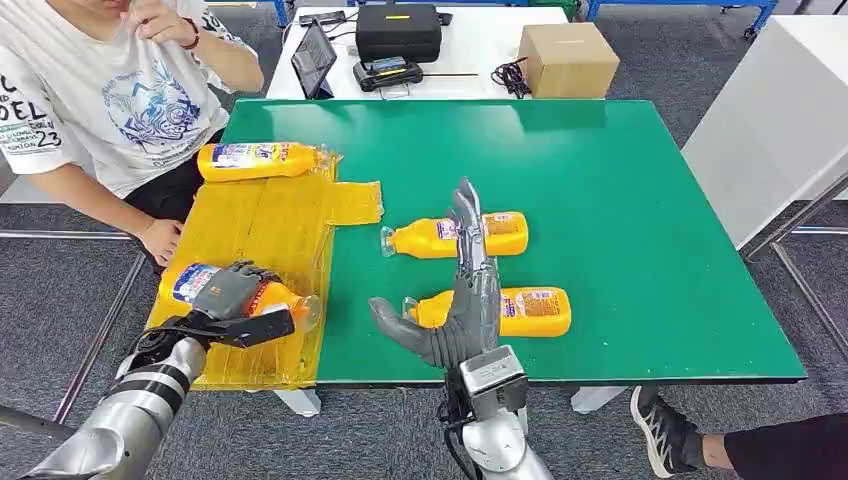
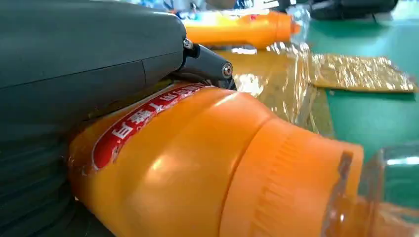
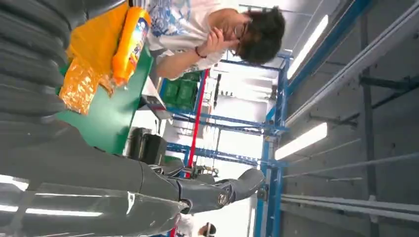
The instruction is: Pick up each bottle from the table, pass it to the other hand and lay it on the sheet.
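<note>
Near the front left corner my left hand (image 1: 232,293) grips an orange bottle (image 1: 285,298) lying low over the yellow sheet (image 1: 262,225); up close the same bottle (image 2: 207,168) has a clear cap. A second orange bottle (image 1: 258,160) lies on the sheet's far end, seen too in the right wrist view as a bottle (image 3: 129,42). Two more bottles lie on the green table (image 1: 620,200): one mid-table (image 1: 505,236), one nearer the front (image 1: 535,310). My right hand (image 1: 462,300) is open, fingers stretched out and pointing up, high above the table, holding nothing.
A person in a white printed shirt (image 1: 100,90) sits at the table's left side, one hand (image 1: 160,238) by the sheet's edge. A white table behind holds a black case (image 1: 398,30), a tablet (image 1: 314,58) and a cardboard box (image 1: 567,58). Someone's shoe (image 1: 662,430) is at the front right.
</note>
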